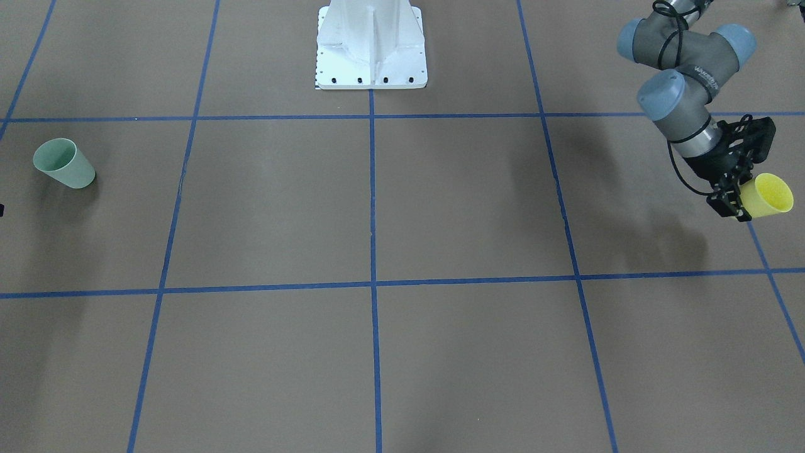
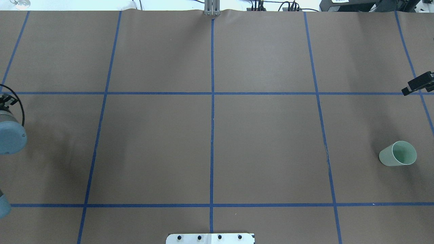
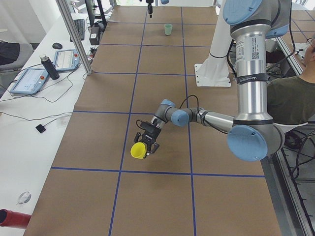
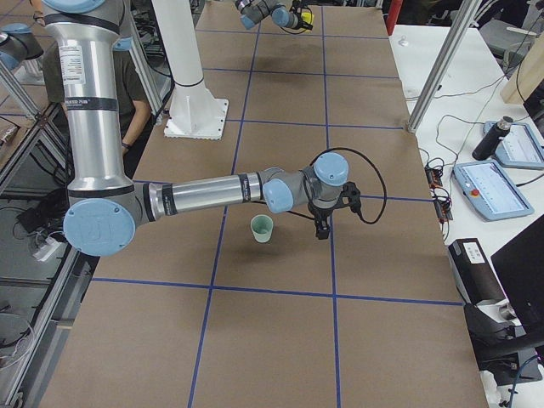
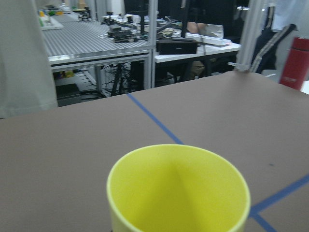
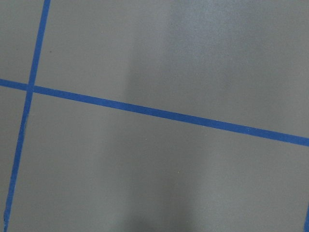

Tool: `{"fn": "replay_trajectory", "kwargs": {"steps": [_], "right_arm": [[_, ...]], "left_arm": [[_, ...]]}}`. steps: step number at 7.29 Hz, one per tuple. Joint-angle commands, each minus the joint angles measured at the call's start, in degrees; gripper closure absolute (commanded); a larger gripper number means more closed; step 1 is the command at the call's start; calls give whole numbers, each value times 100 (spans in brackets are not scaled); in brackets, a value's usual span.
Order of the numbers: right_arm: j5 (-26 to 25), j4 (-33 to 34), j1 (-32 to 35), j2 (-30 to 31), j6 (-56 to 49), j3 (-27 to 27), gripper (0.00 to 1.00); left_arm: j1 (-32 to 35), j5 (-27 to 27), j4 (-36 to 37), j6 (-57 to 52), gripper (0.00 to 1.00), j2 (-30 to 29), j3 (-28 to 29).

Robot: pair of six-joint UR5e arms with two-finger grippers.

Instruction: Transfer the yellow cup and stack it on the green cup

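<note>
The left gripper (image 1: 734, 204) clamps the yellow cup (image 1: 768, 196) tilted above the table (image 1: 440, 207) for carriage toward the upright green cup (image 1: 63, 163); the right gripper (image 2: 418, 84) is open and empty.

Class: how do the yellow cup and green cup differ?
The yellow cup is bright yellow, the green cup pale mint. The yellow cup is tipped sideways in the left gripper; the green cup stands upright, untouched. Both are plain, handleless, tapered.
</note>
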State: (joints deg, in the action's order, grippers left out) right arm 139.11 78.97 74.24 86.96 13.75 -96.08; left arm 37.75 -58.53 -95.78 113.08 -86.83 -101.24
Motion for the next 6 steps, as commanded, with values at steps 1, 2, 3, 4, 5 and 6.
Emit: {"fn": "replay_trajectory", "kwargs": {"steps": [1,2,3,4,5,6], "right_arm": [[19,-65,-128,-12,283,-16,0],[11,-66,-286,-125,521,-16,0],[19,-66,-339,-257,749,-33,0],[11,-153,-453,-345,952,-112,0],[-7,-536,-576,-442,1197,-69,0],[-16,-723,-734,-599,1792,-51,0]], "left_arm": [[-48,394,-19,-951,39,-910,25],[-153,682,-19,-1346,39,-1384,-1],[-528,816,-28,-1576,38,-1659,25],[-932,834,-28,-1639,39,-2079,43],[-1293,965,-37,-1840,39,-2423,60],[-1506,1114,-211,-1938,37,-2652,69]]}}
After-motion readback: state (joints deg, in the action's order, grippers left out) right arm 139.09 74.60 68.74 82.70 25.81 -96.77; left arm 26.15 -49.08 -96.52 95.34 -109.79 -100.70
